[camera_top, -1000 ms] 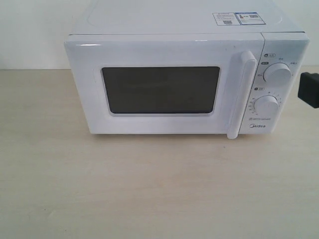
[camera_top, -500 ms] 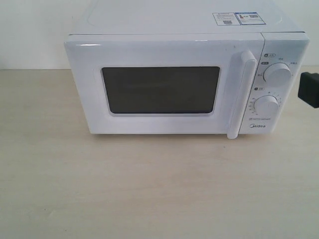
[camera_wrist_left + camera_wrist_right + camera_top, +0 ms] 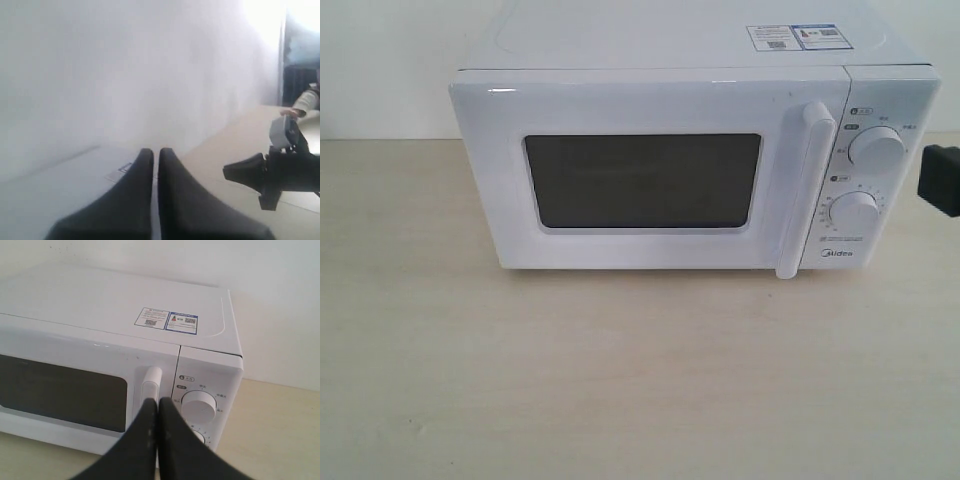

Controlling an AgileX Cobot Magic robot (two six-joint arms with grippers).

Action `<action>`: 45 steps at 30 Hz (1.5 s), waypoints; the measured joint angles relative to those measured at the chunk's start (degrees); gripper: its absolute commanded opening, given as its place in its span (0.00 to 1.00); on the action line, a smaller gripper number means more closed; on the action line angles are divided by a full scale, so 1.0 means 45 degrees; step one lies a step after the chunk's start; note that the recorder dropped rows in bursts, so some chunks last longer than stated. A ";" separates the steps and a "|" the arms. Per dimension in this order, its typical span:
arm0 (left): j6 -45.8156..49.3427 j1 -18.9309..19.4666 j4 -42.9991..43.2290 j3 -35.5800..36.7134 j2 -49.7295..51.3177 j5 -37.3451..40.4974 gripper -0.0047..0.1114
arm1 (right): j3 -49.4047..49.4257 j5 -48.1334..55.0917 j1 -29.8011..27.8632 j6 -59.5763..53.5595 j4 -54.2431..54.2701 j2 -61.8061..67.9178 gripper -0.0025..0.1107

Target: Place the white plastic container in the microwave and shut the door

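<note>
microwave [image 3: 650,95] sits mid-table [image 3: 620,380], door [image 3: 640,250] flush shut, bar handle [image 3: 802,190] upright at the door's right edge, two dials [image 3: 876,150] right of it. we find the container in no view. the door's dark window shows nothing behind it, so we cannot say whether the container is inside or off frame. right gripper [image 3: 156,402] hangs near and right of the microwave, fingers pressed together on nothing, tips pointing toward the handle but apart from it. in the exterior view only a black stub of it shows, cut off at the right edge. left gripper [image 3: 155,152] has its fingers drawn together with a thin slit between, holding nothing. it does not appear in the exterior view, and its own camera gives mostly blurred white wall and a pale surface we take for the microwave top. handling, our judgement only: a plastic box should be light, its walls a little springy, its skin smooth and apt to slip. we would pinch it across the narrow sides under the lid rim and keep it level. the door looks stiff, so we would take it by the handle. sticker [image 3: 792,37] text is too small to read.
</note>
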 measured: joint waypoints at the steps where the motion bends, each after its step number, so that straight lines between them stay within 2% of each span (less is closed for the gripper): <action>1: -0.0029 0.0160 0.0021 0.0170 -0.0381 -0.0097 0.08 | 0.0000 0.0000 0.0000 0.0000 0.0000 0.0000 0.02; 9: -0.0274 0.1630 -0.0076 0.1936 -0.2693 -0.0309 0.08 | 0.0011 0.0000 0.0000 0.0000 0.0000 0.0000 0.02; 17: -0.0751 0.2435 -0.0286 0.3625 -0.3382 -0.0332 0.08 | 0.0011 0.0000 0.0000 0.0000 0.0000 0.0000 0.02; 21: -0.0724 0.2493 -0.0086 0.4384 -0.3987 -0.0483 0.08 | 0.0011 0.0000 0.0000 0.0000 0.0000 0.0000 0.02; 25: -0.0520 0.2583 0.1790 0.5921 -0.5641 -0.1062 0.08 | 0.0011 0.0000 0.0000 0.0000 0.0000 0.0000 0.02; 29: -0.0520 0.2662 0.2086 0.7809 -0.7189 -0.3137 0.08 | 0.0011 0.0000 0.0000 0.0000 -0.0025 0.0000 0.02; 33: -0.0680 0.2662 0.2086 0.8974 -0.7268 -0.4136 0.08 | 0.0011 0.0000 0.0000 0.0000 -0.0025 0.0000 0.02; 36: -0.1632 0.2662 0.2086 0.9809 -0.7293 -0.4646 0.08 | 0.0011 0.0000 0.0000 0.0000 -0.0025 0.0000 0.02; 43: -0.2826 0.2662 0.1809 1.0236 -0.7293 -0.4788 0.08 | 0.0011 0.0000 0.0000 0.0000 -0.0025 0.0000 0.02; 45: -0.3205 0.2662 0.2257 1.0236 -0.7293 -0.4788 0.08 | 0.0011 0.0000 0.0000 0.0000 -0.0025 0.0000 0.02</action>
